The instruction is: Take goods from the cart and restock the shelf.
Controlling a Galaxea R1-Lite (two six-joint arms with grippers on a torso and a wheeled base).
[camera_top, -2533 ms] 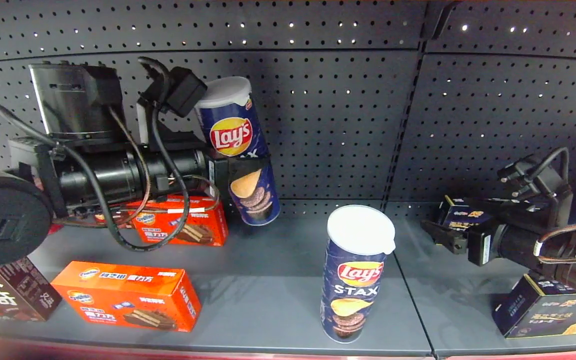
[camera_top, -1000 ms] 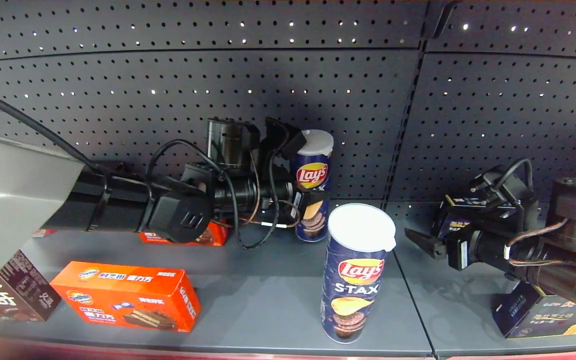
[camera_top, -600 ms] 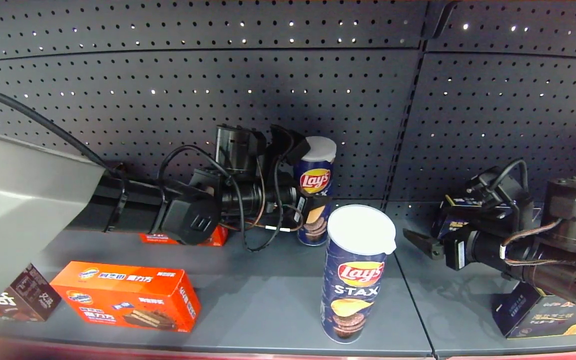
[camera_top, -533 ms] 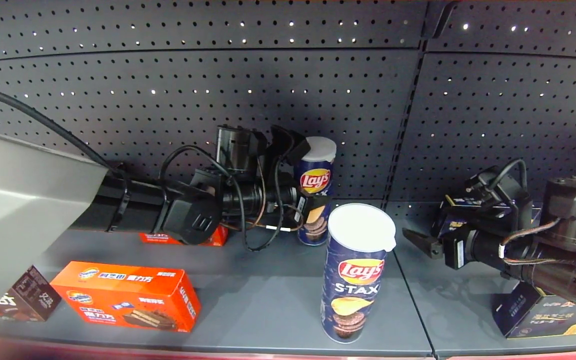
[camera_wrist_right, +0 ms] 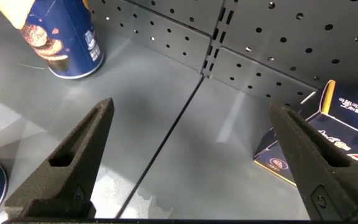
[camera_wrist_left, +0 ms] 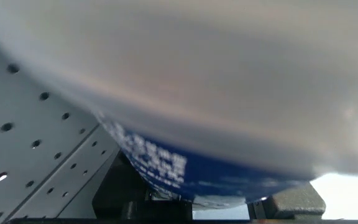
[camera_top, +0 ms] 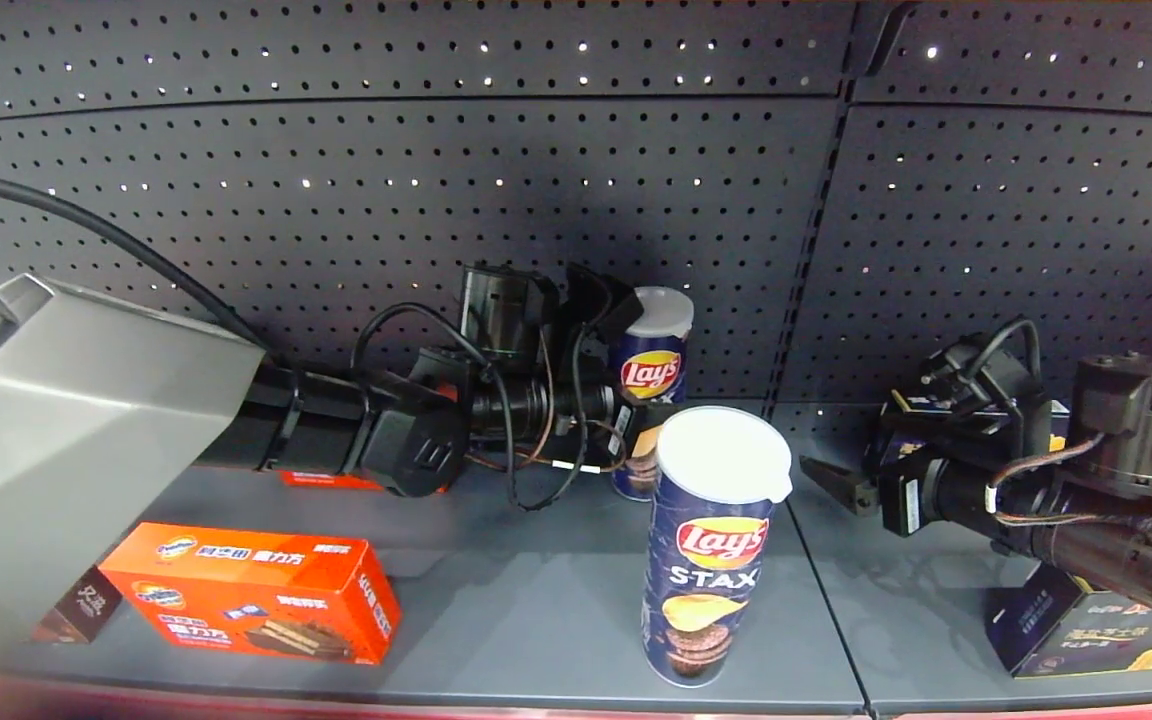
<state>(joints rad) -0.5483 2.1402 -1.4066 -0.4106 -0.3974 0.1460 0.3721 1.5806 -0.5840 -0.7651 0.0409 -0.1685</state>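
Presently, two cans: rear can (camera_top: 654, 345) clamped in left pincer (camera_top: 639, 428) — front can (camera_top: 711, 550) partly hides it; right pincer (camera_wrist_right: 191, 118) wide, empty.

shelf (camera_top: 536, 600), chip can (camera_top: 711, 560), orange box (camera_top: 251, 592), blue box (camera_top: 1086, 625)

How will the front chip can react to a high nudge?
The front chip can is tall, narrow and upright, so a high push probably tips it; once down it likely rolls. It stands near the shelf front edge, so it could fall off. The back chip can, gripped by the left pincer, would likely stay steady.
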